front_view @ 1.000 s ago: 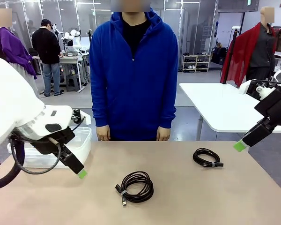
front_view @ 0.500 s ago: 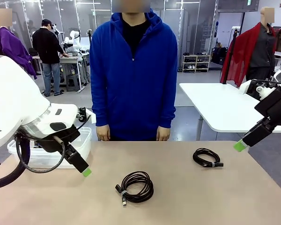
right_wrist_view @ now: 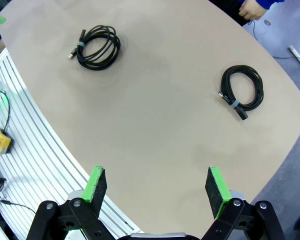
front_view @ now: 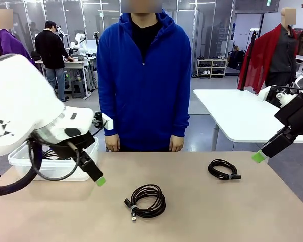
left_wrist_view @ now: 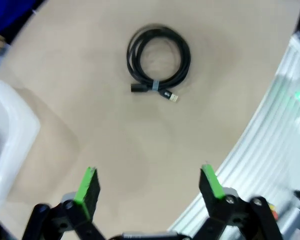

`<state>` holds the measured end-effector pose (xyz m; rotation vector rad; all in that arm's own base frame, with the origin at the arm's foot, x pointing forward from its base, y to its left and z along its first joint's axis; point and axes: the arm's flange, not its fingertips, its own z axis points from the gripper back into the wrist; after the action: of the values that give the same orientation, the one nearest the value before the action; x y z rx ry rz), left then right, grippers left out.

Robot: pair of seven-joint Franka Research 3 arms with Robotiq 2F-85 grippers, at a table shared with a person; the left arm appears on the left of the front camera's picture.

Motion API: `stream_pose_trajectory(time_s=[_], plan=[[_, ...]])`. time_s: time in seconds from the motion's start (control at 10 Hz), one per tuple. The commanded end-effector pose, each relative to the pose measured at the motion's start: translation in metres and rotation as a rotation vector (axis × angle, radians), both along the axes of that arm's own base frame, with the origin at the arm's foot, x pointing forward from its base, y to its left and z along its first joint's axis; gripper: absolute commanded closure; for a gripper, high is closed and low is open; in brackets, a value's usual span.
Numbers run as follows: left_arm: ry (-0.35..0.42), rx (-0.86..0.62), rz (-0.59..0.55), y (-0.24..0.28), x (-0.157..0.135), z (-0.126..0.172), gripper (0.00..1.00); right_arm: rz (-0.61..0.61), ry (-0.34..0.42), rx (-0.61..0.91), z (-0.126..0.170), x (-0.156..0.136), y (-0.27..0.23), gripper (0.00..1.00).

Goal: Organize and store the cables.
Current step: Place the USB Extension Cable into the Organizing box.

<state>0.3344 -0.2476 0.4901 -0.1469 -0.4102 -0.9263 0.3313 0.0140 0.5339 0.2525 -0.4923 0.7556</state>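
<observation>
Hovering left gripper [left_wrist_view: 149, 176], coiled cable [left_wrist_view: 155, 85] ahead, untouched

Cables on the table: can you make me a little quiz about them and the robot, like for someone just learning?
1. How many cable coils lie on the table?
2. True or false: the left arm's jaws are shut on a cable.
3. Where does the white bin stand?
A) on the robot's left side
B) on the robot's right side
C) in the person's hands

Key
1. Two: the nearer coil and the farther coil.
2. False: the jaws are open and hold nothing.
3. A
</observation>
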Motion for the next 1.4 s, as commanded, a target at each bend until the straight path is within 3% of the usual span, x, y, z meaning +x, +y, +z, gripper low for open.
stream_pose_trajectory(time_s=[0.0,0.3,0.6,1.3], plan=[[0.023,0.045,-0.100,-0.031,0.026,0.003,0.00,-0.006,0.004,-0.016,-0.001,0.000,0.000,0.00],[0.020,0.094,-0.135,-0.080,0.056,0.006,0.00,-0.006,0.004,-0.016,-0.001,0.000,0.000,0.00],[0.058,0.112,-0.143,-0.107,0.067,-0.004,0.00,-0.006,0.004,-0.016,-0.001,0.000,0.000,0.00],[0.046,0.084,-0.154,-0.107,0.066,-0.010,0.00,-0.006,0.004,-0.016,-0.001,0.000,0.000,0.00]])
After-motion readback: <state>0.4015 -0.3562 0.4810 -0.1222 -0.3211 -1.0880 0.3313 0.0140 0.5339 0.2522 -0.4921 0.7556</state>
